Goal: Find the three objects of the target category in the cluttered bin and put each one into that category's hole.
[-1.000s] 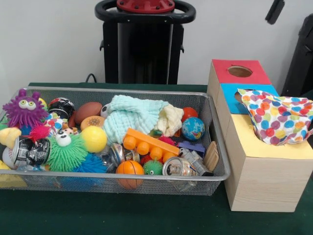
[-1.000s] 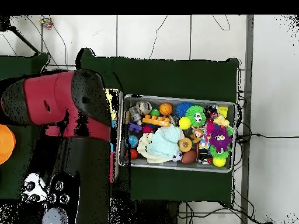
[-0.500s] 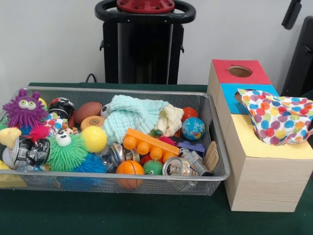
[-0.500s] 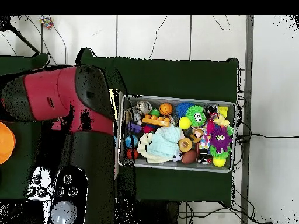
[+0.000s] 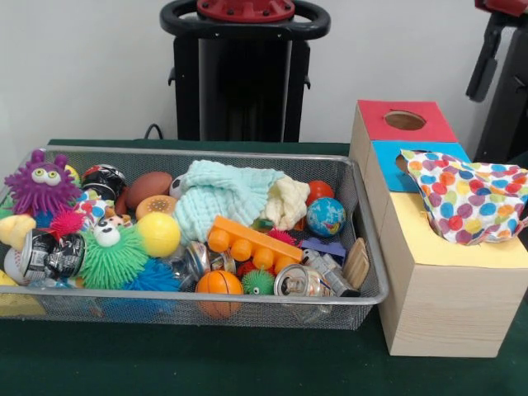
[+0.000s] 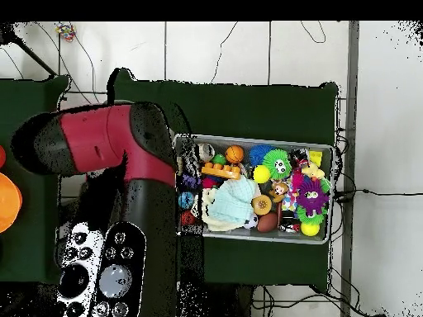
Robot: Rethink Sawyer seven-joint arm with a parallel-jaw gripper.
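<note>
The red and black arm [image 6: 111, 153] has come down a little toward the box since a second ago, probably going for the cloth there, its hand's state hidden, the spotted cloth [image 5: 470, 202] draped over the box's yellow hole.

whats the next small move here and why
Probably bring the gripper over the box and down to the polka-dot cloth. The polka-dot cloth still lies draped on the box, not all the way in the hole, so it looks like the next thing to see to.
</note>
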